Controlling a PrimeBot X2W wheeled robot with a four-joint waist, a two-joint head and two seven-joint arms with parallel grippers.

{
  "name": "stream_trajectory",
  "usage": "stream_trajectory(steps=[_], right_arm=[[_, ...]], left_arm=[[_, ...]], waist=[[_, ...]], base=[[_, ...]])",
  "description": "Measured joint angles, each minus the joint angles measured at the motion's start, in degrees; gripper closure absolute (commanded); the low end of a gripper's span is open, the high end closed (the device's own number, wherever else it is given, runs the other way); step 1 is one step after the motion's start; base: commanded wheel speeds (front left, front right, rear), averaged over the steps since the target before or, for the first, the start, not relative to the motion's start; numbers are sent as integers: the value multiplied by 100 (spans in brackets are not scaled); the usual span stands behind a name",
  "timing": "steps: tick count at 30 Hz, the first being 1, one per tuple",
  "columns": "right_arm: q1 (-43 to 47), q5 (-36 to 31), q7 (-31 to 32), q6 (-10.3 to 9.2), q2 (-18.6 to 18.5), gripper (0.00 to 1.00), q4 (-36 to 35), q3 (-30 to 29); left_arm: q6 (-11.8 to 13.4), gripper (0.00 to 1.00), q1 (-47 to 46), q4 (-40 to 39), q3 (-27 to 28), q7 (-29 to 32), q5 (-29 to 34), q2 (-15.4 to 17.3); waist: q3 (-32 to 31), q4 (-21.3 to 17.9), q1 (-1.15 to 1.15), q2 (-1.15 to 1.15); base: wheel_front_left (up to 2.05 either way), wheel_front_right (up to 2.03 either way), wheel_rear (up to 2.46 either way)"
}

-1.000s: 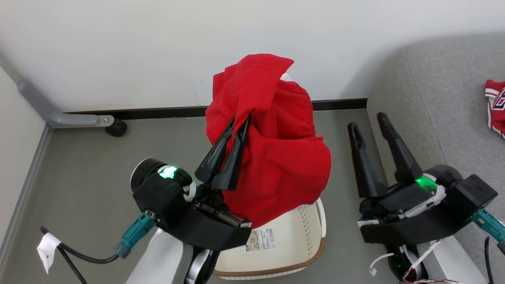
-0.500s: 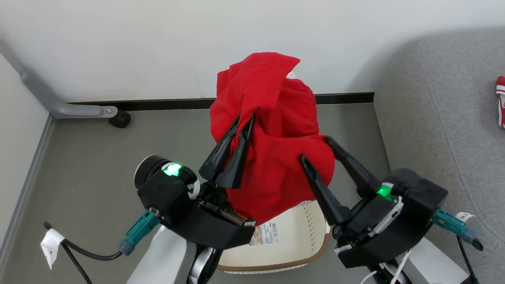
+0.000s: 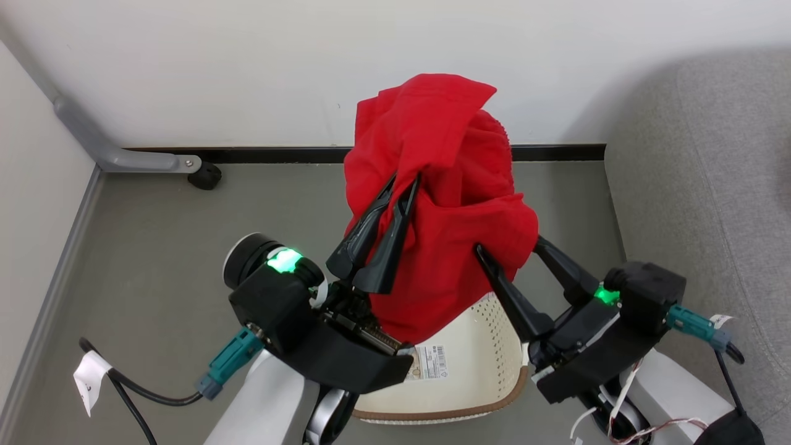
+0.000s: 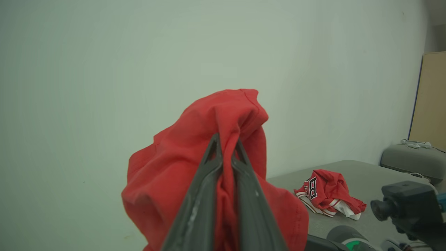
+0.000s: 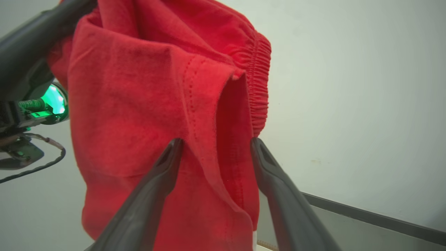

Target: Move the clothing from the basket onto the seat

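Observation:
My left gripper [image 3: 405,183] is shut on a plain red garment [image 3: 442,204] and holds it up above the cream basket [image 3: 476,364], so the cloth hangs in a bunch over the basket's far side. In the left wrist view the red garment [image 4: 174,174] folds over the shut left gripper [image 4: 226,141]. The right gripper [image 3: 508,246] is open, its fingers on either side of the cloth's lower right edge. Close up, a hemmed fold of the garment [image 5: 156,90] sits between the right gripper [image 5: 216,142] jaws. A numbered red jersey [image 4: 325,190] lies on the grey seat [image 4: 369,174].
The grey seat [image 3: 710,185] fills the right side beside the basket. A grey bracket with a black foot [image 3: 204,175] stands at the back left by the white wall. A cable with a white tag [image 3: 93,380] hangs from the left arm above the grey floor at lower left.
The right gripper has swung left from beside the seat to the hanging garment, staying open. The left gripper keeps its hold. The camera has turned left a little.

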Motion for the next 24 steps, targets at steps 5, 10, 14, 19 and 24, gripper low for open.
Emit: stream_trajectory(steps=[5, 10, 14, 19, 24], right_arm=[[-162, 124, 0, 0, -30, 0, 172, -54], [-255, 326, 0, 0, -94, 0, 376, -121], [-427, 456, 0, 0, -143, 0, 469, 90], [-737, 697, 0, 0, -225, 0, 476, 595], [-985, 864, 0, 0, -339, 0, 517, 972]], left_arm=[[0, 100, -6, -2, -60, 0, -2, -2], [-3, 100, -15, -31, -149, -1, -46, -3], [-8, 100, -16, -59, -294, -1, -91, -5], [-53, 100, -21, -83, -469, -1, -112, -7], [-55, 100, -43, -90, -617, -1, -151, -7]], waist=[[6, 45, 0, 0], [11, 108, 0, 0], [22, 160, 0, 0], [42, 224, 0, 0], [61, 286, 0, 0]], base=[[0, 0, 0], [0, 0, 0], [0, 0, 0], [0, 0, 0], [0, 0, 0]])
